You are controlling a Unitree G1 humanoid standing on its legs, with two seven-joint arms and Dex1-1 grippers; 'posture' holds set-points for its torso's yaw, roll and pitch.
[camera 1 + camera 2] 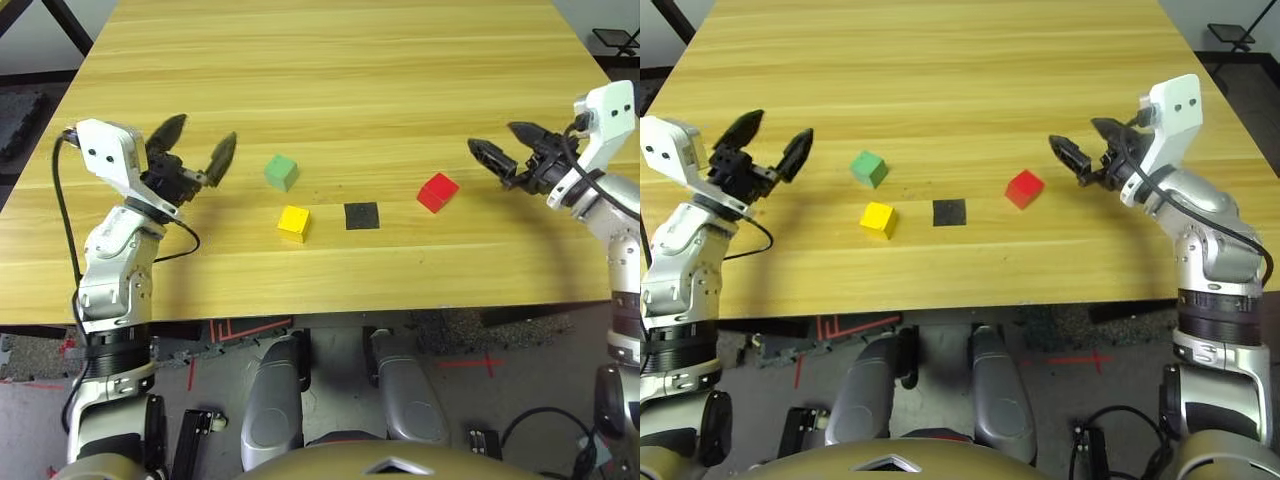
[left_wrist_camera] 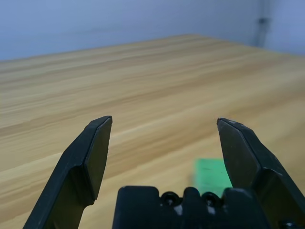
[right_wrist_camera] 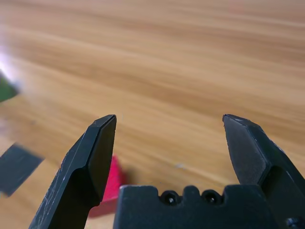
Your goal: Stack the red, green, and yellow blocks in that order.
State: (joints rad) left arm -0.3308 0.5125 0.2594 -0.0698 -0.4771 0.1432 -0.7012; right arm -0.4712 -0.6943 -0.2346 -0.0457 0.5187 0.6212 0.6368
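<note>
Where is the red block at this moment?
In the head views the red block sits on the table's right side, just right of the black patch, apart from the open right gripper.

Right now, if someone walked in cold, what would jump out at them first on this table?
Three small coloured cubes lie apart near the front of the wooden table: the green block furthest back, the yellow block in front of it, the red block off to the right. A flat black square patch lies between yellow and red. The left gripper and right gripper flank them, both open, holding nothing.
</note>
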